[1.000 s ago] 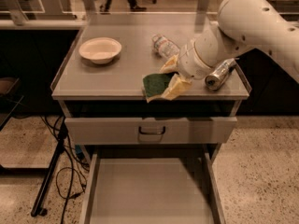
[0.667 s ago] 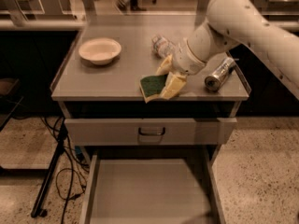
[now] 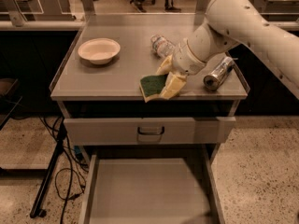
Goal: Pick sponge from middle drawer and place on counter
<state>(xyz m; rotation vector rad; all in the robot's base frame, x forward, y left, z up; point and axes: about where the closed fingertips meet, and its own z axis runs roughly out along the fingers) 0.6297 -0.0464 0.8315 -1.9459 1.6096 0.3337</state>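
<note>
The sponge (image 3: 152,84), dark green on top with a pale yellow edge, is held over the front part of the counter (image 3: 112,73), near its front rim. My gripper (image 3: 167,80) with pale yellow fingers is starting to open at the sponge's right side. The white arm reaches in from the upper right. The middle drawer (image 3: 147,190) is pulled wide open below, with a bare grey floor. Above it sits a shut drawer front with a dark loop handle (image 3: 150,131).
A white bowl (image 3: 98,50) stands at the counter's left. A clear plastic bottle (image 3: 161,45) lies behind the gripper. A metal can (image 3: 218,73) lies at the right edge. Cables and a stand leg (image 3: 49,176) are on the floor at the left.
The arm has moved the sponge slightly left and back over the counter. The drawer and the other objects have not moved.
</note>
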